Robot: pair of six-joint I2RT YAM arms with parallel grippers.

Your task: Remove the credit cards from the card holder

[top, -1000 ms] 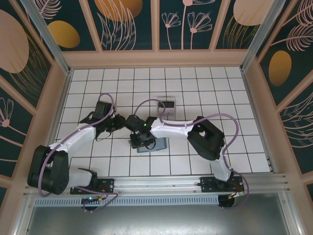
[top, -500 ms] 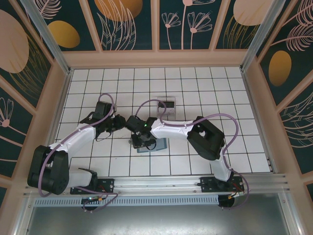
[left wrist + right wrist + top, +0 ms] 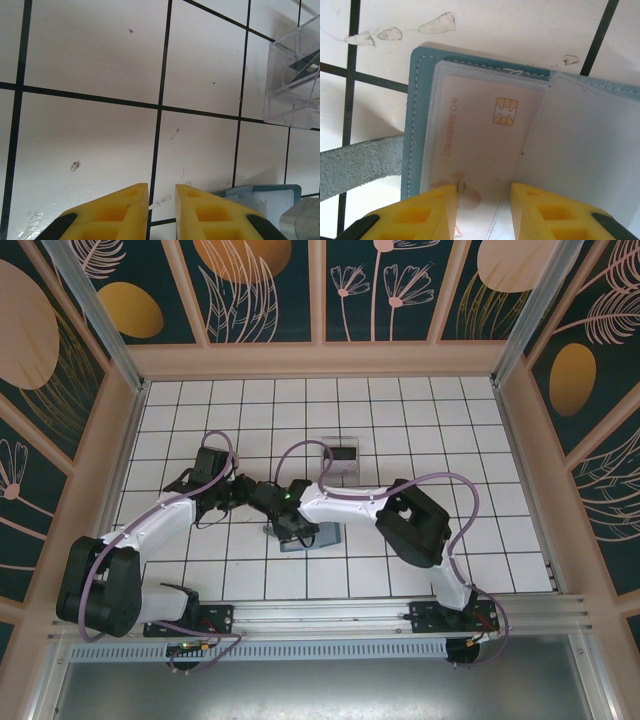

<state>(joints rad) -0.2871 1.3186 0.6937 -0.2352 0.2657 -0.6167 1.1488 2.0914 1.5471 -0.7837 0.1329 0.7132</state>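
The teal card holder [image 3: 415, 125] lies open on the tiled floor [image 3: 322, 536], its grey strap tab [image 3: 360, 160] sticking out to the left. A pale pinkish credit card [image 3: 485, 140] with a gold chip sits under a clear sleeve inside it. My right gripper [image 3: 483, 192] hangs low over that card, open, one fingertip on each side of the card's near end [image 3: 290, 523]. A dark credit card [image 3: 343, 453] lies in the clear tray. My left gripper [image 3: 161, 190] hovers over bare tile just left of the holder [image 3: 265, 195], with a narrow empty gap [image 3: 243, 490].
The clear plastic tray [image 3: 295, 85] stands about one tile beyond the holder [image 3: 338, 455]. Wooden walls ring the tiled floor. White scuff marks [image 3: 437, 22] dot the tile near the holder's far edge. The two wrists are close together.
My right arm has shifted slightly over the card holder and its jaws have narrowed a touch. The left arm has stayed still.
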